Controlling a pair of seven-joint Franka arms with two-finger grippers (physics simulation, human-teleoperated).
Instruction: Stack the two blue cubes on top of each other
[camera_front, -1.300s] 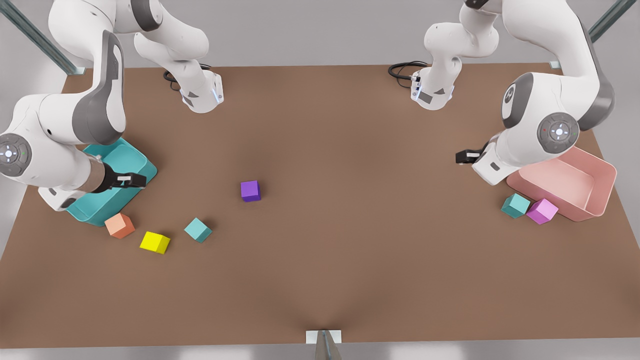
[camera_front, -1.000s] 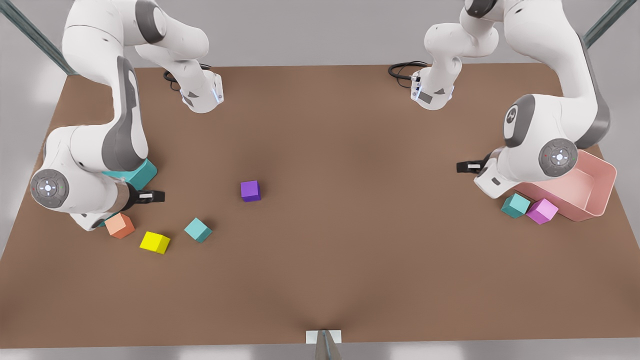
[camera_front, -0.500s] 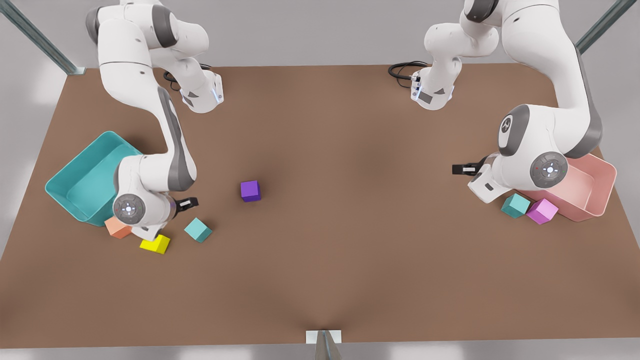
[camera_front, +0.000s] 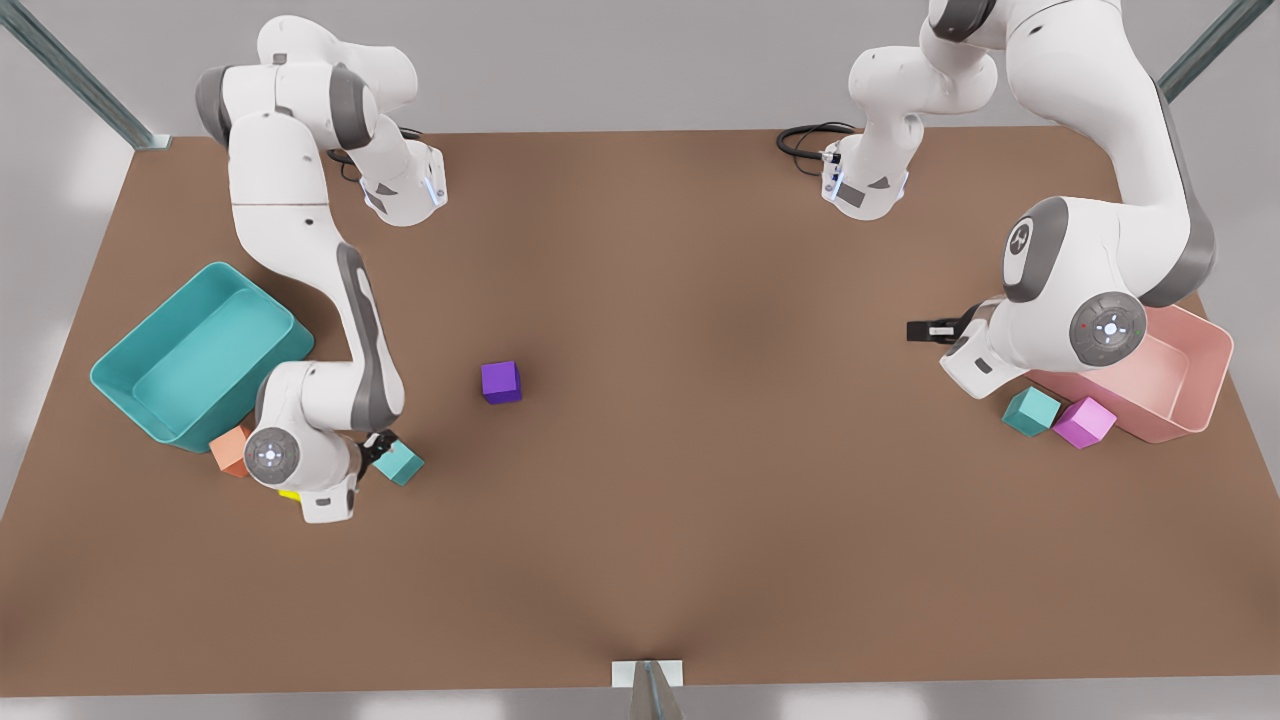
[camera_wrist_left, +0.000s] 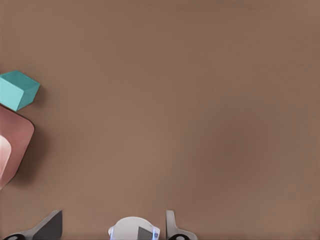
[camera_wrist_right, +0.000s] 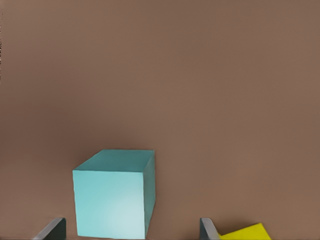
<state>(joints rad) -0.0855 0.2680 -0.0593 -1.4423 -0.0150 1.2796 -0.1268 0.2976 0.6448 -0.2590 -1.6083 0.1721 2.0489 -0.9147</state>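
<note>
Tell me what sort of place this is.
Likely a simulated tabletop robot workcell, not a real room: a bare brown table with small coloured cubes such as a teal cube, a teal bin, a pink bin, and two white arms mounted on it.

Front view's left edge of the tabletop (camera_front: 700, 250): left bin (camera_front: 150, 345), corner cube (camera_front: 228, 450) against its near corner. Toward the near edge comes the half-hidden cube (camera_wrist_right: 245, 232), then left target cube (camera_front: 405, 465), which sits between the spread fingers of my right gripper (camera_front: 375, 450). Middle cube (camera_front: 501, 382) stands alone, left of centre. Right edge: right bin (camera_front: 1200, 345), with right target cube (camera_front: 1032, 410) and its neighbour cube (camera_front: 1085, 422) side by side just before it. My left gripper (camera_front: 925, 330) hangs inboard of that bin.
</note>
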